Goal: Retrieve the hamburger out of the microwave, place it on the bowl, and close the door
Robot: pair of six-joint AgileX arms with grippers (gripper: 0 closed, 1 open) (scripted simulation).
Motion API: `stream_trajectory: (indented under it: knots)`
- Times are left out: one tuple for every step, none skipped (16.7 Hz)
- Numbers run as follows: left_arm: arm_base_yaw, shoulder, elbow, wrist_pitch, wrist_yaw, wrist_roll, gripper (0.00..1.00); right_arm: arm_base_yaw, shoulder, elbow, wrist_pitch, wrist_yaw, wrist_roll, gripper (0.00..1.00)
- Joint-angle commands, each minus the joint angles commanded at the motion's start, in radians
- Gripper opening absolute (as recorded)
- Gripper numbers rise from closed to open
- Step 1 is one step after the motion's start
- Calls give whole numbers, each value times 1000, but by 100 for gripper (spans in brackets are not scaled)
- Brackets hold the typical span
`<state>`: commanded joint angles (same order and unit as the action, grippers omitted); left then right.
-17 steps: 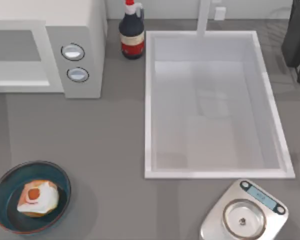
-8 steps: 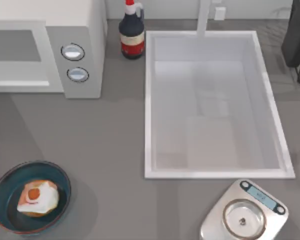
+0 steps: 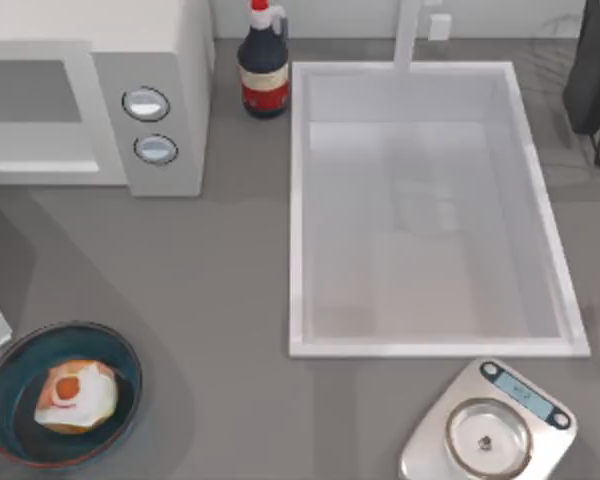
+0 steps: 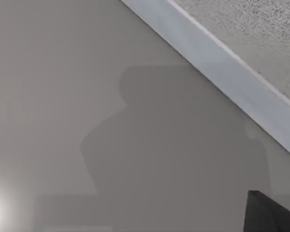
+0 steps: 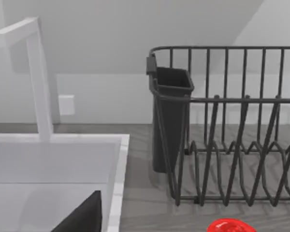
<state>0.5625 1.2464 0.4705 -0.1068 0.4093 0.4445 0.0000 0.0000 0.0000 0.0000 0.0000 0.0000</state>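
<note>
Hamburger (image 3: 75, 393) resting inside bowl (image 3: 62, 392) at desk (image 3: 210, 300) front left, so placement reads as finished. Farther back, microwave (image 3: 90, 95) with door (image 3: 35, 115) swung out from its front, still open. To the right, sauce bottle (image 3: 264, 65), sink (image 3: 430, 210), scale (image 3: 488, 428). Pincer states on both arms: cannot tell.
</note>
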Motion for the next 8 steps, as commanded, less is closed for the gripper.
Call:
stream_trajectory:
  knots:
    - [-21,-21,-20,8,-16,-21,0,0,0,0,0,0,0,100]
    - [-32,-31,-30,12,-25,-31,0,0,0,0,0,0,0,100]
    - [-34,-33,-32,12,-26,-33,0,0,0,0,0,0,0,100]
    - [-34,-33,-32,12,-26,-33,0,0,0,0,0,0,0,100]
    - [-34,-33,-32,12,-26,-33,0,0,0,0,0,0,0,100]
    - [-30,-28,-29,10,-22,-32,0,0,0,0,0,0,0,100]
    - [-32,-29,-30,10,-23,-34,0,0,0,0,0,0,0,100]
    - [-45,-32,-32,10,-33,-45,0,0,0,0,0,0,0,100]
